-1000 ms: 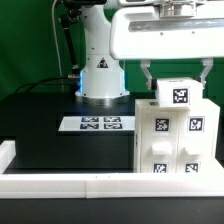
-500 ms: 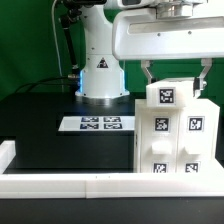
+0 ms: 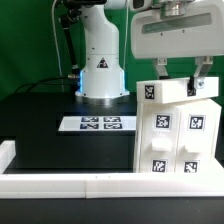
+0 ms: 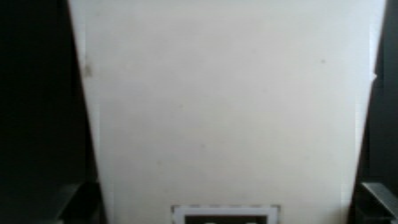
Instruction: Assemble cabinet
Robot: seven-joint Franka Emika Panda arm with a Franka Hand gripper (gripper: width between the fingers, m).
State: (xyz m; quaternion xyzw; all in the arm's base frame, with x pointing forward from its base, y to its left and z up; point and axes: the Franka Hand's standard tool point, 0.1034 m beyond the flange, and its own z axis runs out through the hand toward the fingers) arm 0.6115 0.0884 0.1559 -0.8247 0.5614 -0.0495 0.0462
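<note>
The white cabinet (image 3: pixel 178 140) stands at the exterior view's right, with square markers on its front. A white top panel (image 3: pixel 180 90) lies on it, turned askew, with a marker showing on its left end and another midway along its long side. My gripper (image 3: pixel 181 75) comes down from above with a finger on each side of this panel and is shut on it. In the wrist view the top panel (image 4: pixel 222 110) fills the picture, and my gripper (image 4: pixel 221 205) shows only as dark fingertips (image 4: pixel 64 203) at its long edges. A marker peeks out near them.
The marker board (image 3: pixel 100 124) lies flat on the black table (image 3: pixel 50 135) in front of the robot base (image 3: pixel 100 75). A long low white border rail (image 3: pixel 60 185) runs along the table's near edge and up the exterior view's left.
My gripper has shifted toward the exterior view's right and turned. The top panel has turned with it, from showing one marker face to lying askew with two markers showing.
</note>
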